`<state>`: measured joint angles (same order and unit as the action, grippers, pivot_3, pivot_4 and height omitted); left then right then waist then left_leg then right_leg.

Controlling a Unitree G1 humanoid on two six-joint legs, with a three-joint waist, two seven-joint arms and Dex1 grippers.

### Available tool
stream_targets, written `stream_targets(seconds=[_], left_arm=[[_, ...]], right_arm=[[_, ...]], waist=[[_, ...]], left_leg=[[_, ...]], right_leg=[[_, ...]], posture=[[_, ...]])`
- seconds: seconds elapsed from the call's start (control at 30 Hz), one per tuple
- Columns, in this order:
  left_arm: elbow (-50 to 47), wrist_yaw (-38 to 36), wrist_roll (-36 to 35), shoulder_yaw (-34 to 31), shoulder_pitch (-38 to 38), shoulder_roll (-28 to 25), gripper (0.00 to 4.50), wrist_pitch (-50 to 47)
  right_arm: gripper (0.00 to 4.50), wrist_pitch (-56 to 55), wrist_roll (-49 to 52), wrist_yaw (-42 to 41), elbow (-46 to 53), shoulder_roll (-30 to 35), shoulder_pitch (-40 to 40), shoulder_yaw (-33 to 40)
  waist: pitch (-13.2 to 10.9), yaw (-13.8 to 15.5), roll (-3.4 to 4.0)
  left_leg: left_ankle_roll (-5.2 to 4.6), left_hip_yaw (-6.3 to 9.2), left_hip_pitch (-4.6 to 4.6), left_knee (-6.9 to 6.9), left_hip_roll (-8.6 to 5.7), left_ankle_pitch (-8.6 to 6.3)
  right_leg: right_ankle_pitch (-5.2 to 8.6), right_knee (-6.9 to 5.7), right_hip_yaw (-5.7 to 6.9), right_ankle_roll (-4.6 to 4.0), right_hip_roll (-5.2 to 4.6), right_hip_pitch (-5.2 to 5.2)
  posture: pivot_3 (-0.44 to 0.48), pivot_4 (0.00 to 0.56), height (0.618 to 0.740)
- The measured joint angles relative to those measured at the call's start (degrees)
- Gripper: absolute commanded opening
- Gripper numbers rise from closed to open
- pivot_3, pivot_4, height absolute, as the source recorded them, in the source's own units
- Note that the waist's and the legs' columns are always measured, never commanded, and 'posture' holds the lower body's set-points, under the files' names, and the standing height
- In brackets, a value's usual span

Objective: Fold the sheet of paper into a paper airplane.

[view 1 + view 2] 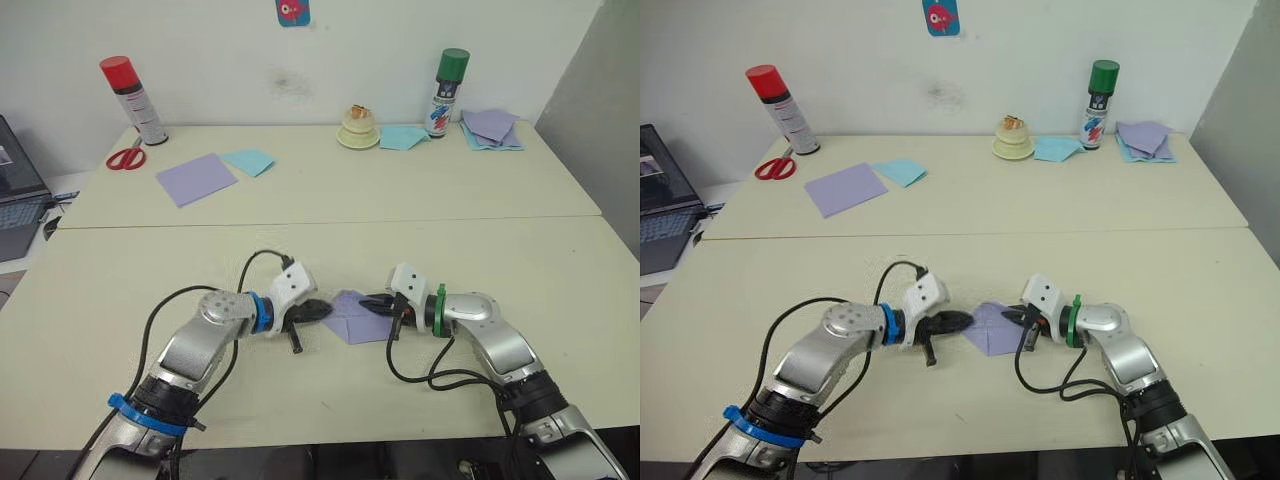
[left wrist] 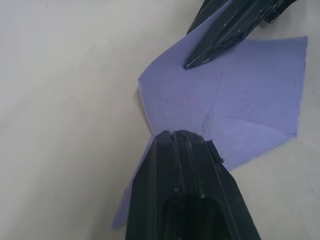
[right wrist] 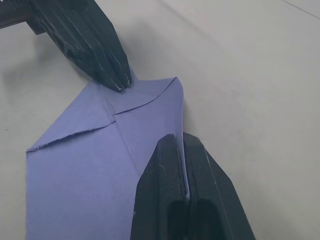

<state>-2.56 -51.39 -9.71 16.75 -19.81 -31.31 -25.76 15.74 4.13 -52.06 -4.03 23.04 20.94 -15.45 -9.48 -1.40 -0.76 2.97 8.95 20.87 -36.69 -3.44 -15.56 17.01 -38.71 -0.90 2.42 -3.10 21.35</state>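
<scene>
Near table, around the middle: the sheet of paper (image 1: 357,317) lies between the two grippers, lavender, partly folded, creases visible.

Left gripper (image 1: 318,309): fingers pressed together, tips at the paper's near-left edge. The left wrist view shows the closed black tips (image 2: 182,137) resting over the paper's edge; whether paper sits between them I cannot tell from here. That view also shows the other gripper's tip touching the far part of the sheet.

Right gripper (image 1: 375,304): fingers closed on the sheet. The right wrist view makes this plain where the head views do not: a thin raised edge of paper runs into the seam between the two fingers (image 3: 165,170). The same view shows a folded flap with a curved crease just ahead of the right gripper, and the left gripper's tip bearing on the corner beyond it.

Head views add the surroundings, all well beyond both grippers on the far table: a flat lavender square (image 1: 196,179) with a pale blue sheet (image 1: 248,161) beside it, red-handled scissors (image 1: 125,158), a red-capped spray can (image 1: 133,100), a green-capped spray can (image 1: 448,93), a cream cake-like ornament on a saucer, and a stack of lavender and blue papers (image 1: 492,129). A laptop (image 1: 20,190) sits off to the left gripper's side.
</scene>
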Motion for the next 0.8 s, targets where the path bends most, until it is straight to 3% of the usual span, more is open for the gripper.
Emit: stream_targets(seconds=[0.03,0.13,0.3,0.4,0.53,0.8], left_arm=[[0.89,-0.20,0.35,0.33,-0.25,0.08,0.00,1.27],[2.12,-0.86,0.62,0.61,-0.38,0.37,0.00,2.60],[2.30,-1.52,0.69,0.52,0.12,0.34,0.00,2.66],[2.07,-1.77,0.69,0.25,0.47,0.34,0.00,2.66],[2.04,-2.13,0.68,0.12,0.53,0.10,0.00,2.72],[2.43,-1.94,0.75,0.11,0.39,0.56,0.00,3.10]], right_arm=[[0.04,0.20,0.02,0.00,0.04,0.04,-0.03,0.08],[0.65,1.66,1.14,0.11,0.31,-0.35,-0.26,0.62],[2.48,1.76,1.93,2.39,0.31,-0.67,0.13,2.60],[3.56,-4.48,1.29,2.45,0.62,1.06,0.54,3.36],[3.56,-7.10,4.68,-1.14,5.62,0.64,0.50,3.72],[0.64,-8.69,2.01,-2.78,1.52,-0.78,0.51,-2.39]], waist=[[0.02,0.07,0.03],[0.03,0.08,0.04],[0.04,0.05,0.06],[0.04,0.00,0.06],[0.06,-0.12,0.09],[0.06,-0.04,0.09]], left_leg=[[0.00,0.00,0.00,0.00,-0.02,0.00],[0.00,0.02,-0.02,0.00,-0.01,0.00],[0.00,0.01,-0.03,0.00,-0.01,0.00],[-0.01,-0.02,-0.03,0.00,-0.01,0.00],[0.00,0.04,-0.03,0.03,0.04,0.00],[0.00,0.04,-0.03,0.02,-0.02,0.00]], right_leg=[[0.00,0.00,-0.01,0.00,-0.02,-0.02],[0.06,-0.01,-0.01,0.11,-0.02,-0.04],[0.14,-0.04,-0.01,0.25,-0.02,-0.02],[0.15,-0.03,0.00,0.26,-0.02,-0.02],[0.15,-0.03,-0.03,0.26,-0.03,-0.02],[0.15,-0.03,0.00,0.26,-0.02,-0.03]], posture=[[0.000,0.150,0.740],[0.000,0.150,0.740],[0.000,0.150,0.740],[0.000,0.150,0.740],[0.000,0.150,0.740],[0.000,0.150,0.740]])
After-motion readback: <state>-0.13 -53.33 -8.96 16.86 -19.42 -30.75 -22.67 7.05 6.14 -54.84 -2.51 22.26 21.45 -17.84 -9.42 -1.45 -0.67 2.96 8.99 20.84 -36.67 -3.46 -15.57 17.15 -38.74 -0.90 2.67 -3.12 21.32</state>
